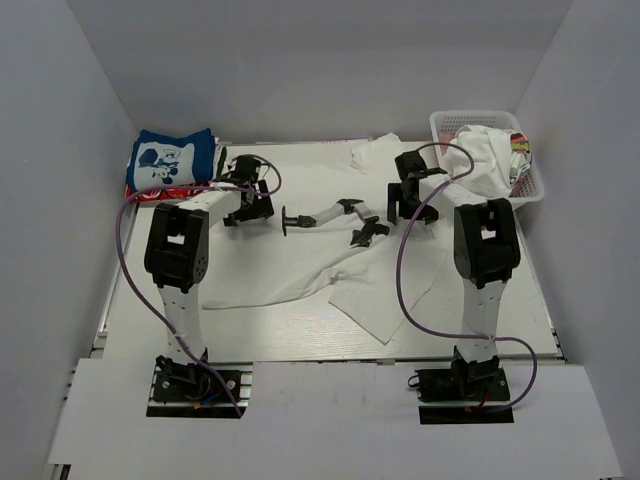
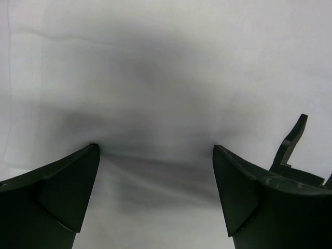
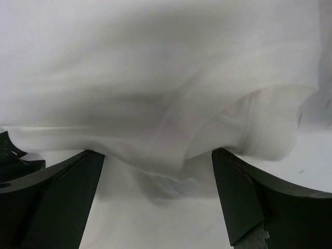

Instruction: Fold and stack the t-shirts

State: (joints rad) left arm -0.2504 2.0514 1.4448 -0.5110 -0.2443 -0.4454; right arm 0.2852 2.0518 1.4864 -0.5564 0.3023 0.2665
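Lying folded at the far left corner of the counter (image 1: 250, 335), the blue t-shirt (image 1: 172, 160) shows its white print face up. It is stacked on the red patterned one (image 1: 150, 196), of which only an edge peeks out. The left claw (image 2: 155, 148) is spread wide over smooth, flat white cloth and grips nothing. That cloth is the large white t-shirt (image 1: 300, 265), unfolded and rumpled across the middle of the counter, one corner pointing to the near edge. The right claw (image 3: 157, 151) is also spread wide and empty, with a hemmed sleeve fold bunched just beyond its fingers. At the far right a white basket (image 1: 470, 116) holds a crumpled white tee (image 1: 485, 155) beside a scrap of colourful print (image 1: 519, 146).
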